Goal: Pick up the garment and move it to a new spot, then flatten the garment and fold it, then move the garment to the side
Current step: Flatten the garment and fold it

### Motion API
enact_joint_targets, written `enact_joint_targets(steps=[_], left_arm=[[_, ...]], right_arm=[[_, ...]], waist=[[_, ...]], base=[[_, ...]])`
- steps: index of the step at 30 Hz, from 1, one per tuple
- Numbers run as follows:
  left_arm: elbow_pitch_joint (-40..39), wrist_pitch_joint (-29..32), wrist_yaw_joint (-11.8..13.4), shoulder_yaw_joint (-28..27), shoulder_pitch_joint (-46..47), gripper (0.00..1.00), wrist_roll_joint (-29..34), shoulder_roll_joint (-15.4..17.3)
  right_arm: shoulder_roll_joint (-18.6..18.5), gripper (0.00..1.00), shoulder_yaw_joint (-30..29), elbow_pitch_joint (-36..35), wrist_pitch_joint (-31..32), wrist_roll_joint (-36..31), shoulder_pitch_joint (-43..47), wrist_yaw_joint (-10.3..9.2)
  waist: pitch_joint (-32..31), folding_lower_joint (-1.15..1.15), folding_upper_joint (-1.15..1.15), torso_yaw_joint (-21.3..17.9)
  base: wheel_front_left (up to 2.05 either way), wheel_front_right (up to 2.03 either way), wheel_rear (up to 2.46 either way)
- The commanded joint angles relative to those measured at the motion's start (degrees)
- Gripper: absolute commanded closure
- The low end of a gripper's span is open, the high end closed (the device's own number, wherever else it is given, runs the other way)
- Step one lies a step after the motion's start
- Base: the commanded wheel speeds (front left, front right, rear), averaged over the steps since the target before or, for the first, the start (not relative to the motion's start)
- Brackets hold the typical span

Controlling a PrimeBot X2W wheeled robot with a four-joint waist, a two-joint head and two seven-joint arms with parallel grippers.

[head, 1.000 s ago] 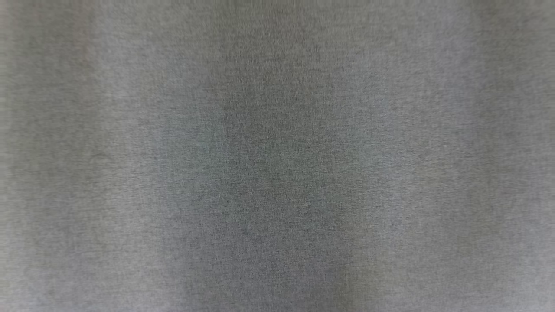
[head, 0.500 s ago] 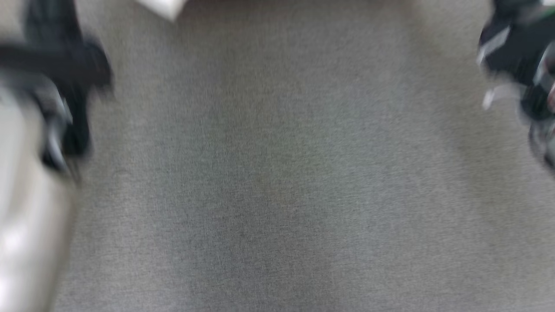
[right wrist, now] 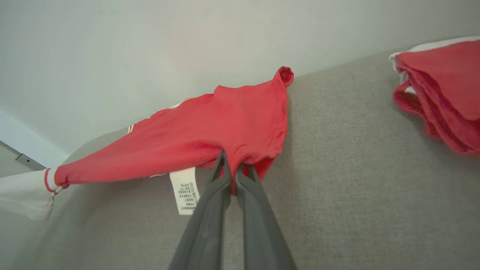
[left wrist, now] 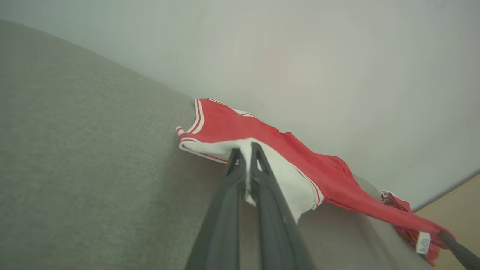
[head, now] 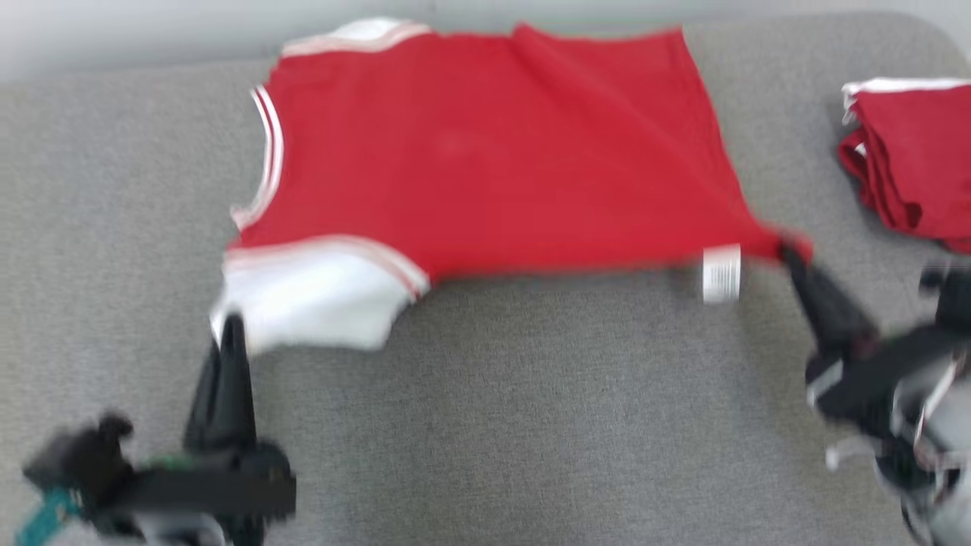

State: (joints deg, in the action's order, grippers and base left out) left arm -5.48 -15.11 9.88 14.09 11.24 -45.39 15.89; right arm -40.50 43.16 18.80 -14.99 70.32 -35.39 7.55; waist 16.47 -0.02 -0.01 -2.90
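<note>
Both tools (head: 230,322) (head: 789,250) on garment (head: 485,152), newly visible

- The right gripper (right wrist: 233,165) has its two dark fingers pinched together on the near edge of the red garment (right wrist: 210,127), with cloth bunched between the tips
- From that pinch the garment stretches off to the left, raised above the grey padded surface (right wrist: 356,187)
- A white label (right wrist: 184,191) hangs from the hem just left of the fingers
- A white sleeve (right wrist: 22,195) with red trim droops at the far left
- A folded red pile (right wrist: 442,93) lies on the surface at the right, well apart
- A pale wall (right wrist: 150,45) rises behind
</note>
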Motion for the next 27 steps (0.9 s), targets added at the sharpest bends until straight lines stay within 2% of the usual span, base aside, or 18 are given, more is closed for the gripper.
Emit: enact_joint_targets(steps=[1, 8, 14, 19, 27], left_arm=[[-0.9, 0.0, 0.2, -0.8, -3.6, 1.00, 0.4, -1.0], [-1.9, 0.0, -0.9, -3.1, -16.7, 1.00, 1.2, -5.4], [-1.3, 0.0, -2.4, -5.1, -24.1, 1.00, 2.2, -8.7], [-0.7, 0.0, -4.1, -4.6, -26.7, 1.00, 2.3, -9.1], [0.3, 0.4, -5.8, -3.7, -22.6, 1.00, 4.4, -7.3]], right_arm=[[-0.4, 1.00, -1.2, -0.5, -0.2, -1.6, 4.0, -0.15], [1.7, 1.00, -3.0, -1.7, -0.1, -5.7, 17.1, -0.15], [2.4, 1.00, -5.5, -1.5, -0.1, -8.7, 26.0, -0.15], [2.5, 1.00, -7.4, -2.6, 0.7, -10.3, 31.3, -0.15], [4.3, 1.00, -9.9, -3.6, 2.5, -12.6, 30.4, -0.15]], waist=[[-2.5, 0.02, 0.01, 0.6], [-5.1, 0.02, 0.01, 0.0], [-7.7, 0.02, 0.01, 0.8], [-8.5, 0.02, 0.01, 0.9], [-7.0, 0.02, 0.01, -0.6]], base=[[0.00, 0.00, 0.00], [0.00, 0.00, 0.00], [0.00, 0.00, 0.00], [0.00, 0.00, 0.00], [0.00, 0.00, 0.00]])
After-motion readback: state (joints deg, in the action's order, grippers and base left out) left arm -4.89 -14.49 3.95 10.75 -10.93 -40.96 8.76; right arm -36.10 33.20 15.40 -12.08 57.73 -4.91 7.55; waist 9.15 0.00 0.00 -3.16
